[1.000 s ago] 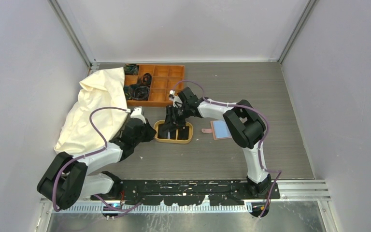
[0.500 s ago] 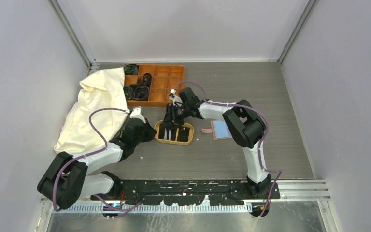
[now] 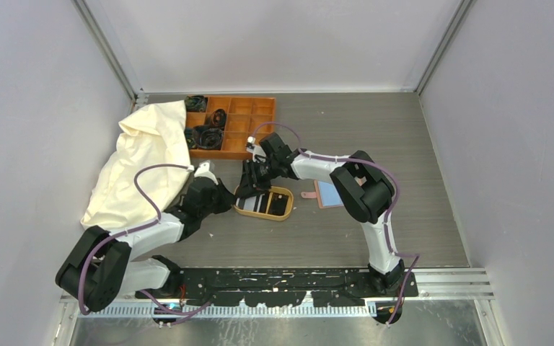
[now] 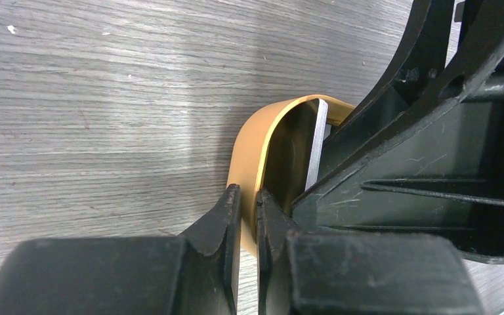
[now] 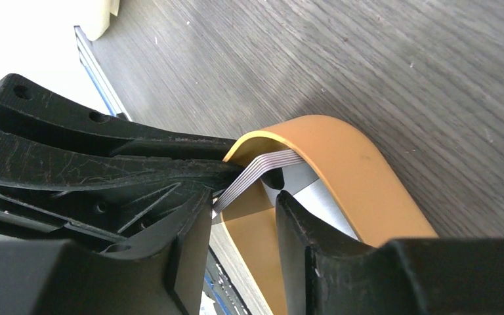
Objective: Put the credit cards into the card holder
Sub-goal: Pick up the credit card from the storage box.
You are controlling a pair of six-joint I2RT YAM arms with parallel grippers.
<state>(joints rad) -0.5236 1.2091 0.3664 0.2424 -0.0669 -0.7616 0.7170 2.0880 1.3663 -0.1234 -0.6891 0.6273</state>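
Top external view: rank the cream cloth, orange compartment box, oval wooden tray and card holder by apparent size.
Largest to smallest:
1. cream cloth
2. orange compartment box
3. oval wooden tray
4. card holder

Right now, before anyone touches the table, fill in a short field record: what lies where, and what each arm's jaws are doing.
tray: oval tan wooden tray, mid-table, between the two arms
cards: stack of thin plastic credit cards, one end raised inside the tray
left arm: jaws shut on the tray's rim
right arm: jaws open, either side of the raised end of the stack
holder: reddish-brown leather card holder, lying open to the right of the tray, apart from it
cards already in holder: cannot tell
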